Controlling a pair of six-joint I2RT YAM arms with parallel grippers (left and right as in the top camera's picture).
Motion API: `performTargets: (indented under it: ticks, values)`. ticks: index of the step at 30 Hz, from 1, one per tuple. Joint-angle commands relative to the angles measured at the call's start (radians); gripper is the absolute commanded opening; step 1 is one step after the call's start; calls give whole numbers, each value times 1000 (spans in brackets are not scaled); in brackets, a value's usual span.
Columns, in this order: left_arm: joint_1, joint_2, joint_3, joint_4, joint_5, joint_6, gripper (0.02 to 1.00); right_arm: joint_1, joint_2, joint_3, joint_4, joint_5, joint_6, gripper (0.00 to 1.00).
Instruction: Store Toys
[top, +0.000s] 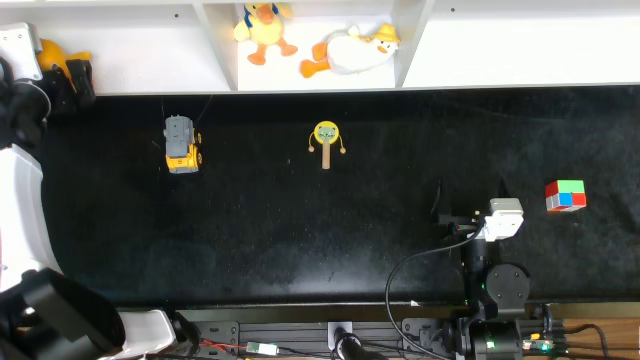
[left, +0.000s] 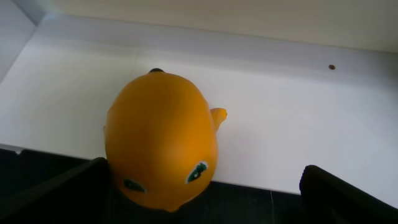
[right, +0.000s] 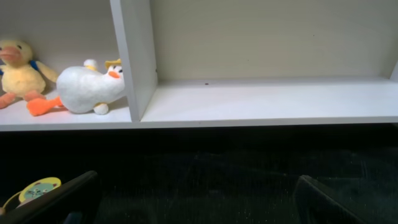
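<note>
While the left gripper (left: 204, 171) is held at the front lip of the white shelf (left: 298, 124), in its far-left compartment, its jaws are spread wide. The round orange toy with painted eyes (left: 161, 140) is seen between them on the shelf edge, with a clear gap on one side. The right gripper (right: 198, 186) is held high over the black mat (top: 300, 230) at the near right, jaws wide apart and holding nothing.

In the middle compartment a yellow plush duck (top: 263, 28) and a white plush duck (top: 350, 50) are lodged. Left on the mat are a yellow-and-grey toy truck (top: 181, 144), a yellow rattle drum on a wooden stick (top: 326, 138) and, far right, a multicoloured cube (top: 565, 195).
</note>
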Motion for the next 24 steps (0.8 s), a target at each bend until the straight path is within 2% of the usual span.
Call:
performTargets:
  ticks: [1, 11, 13, 16, 24]
  values:
    - [4, -44, 26, -12, -19, 24, 998, -1, -10, -14, 5, -7, 7, 996]
    - [4, -63, 26, -16, -21, 24, 998, -1, -10, -14, 5, -7, 7, 996]
    - [4, -99, 24, -27, -55, 24, 998, -1, -10, -14, 5, -8, 7, 996]
    - [4, -142, 24, -61, -87, 43, 996, -1, -10, -14, 5, -7, 7, 996]
    - [8, -264, -47, -161, -85, 45, 998, -1, -10, -14, 5, -8, 7, 996]
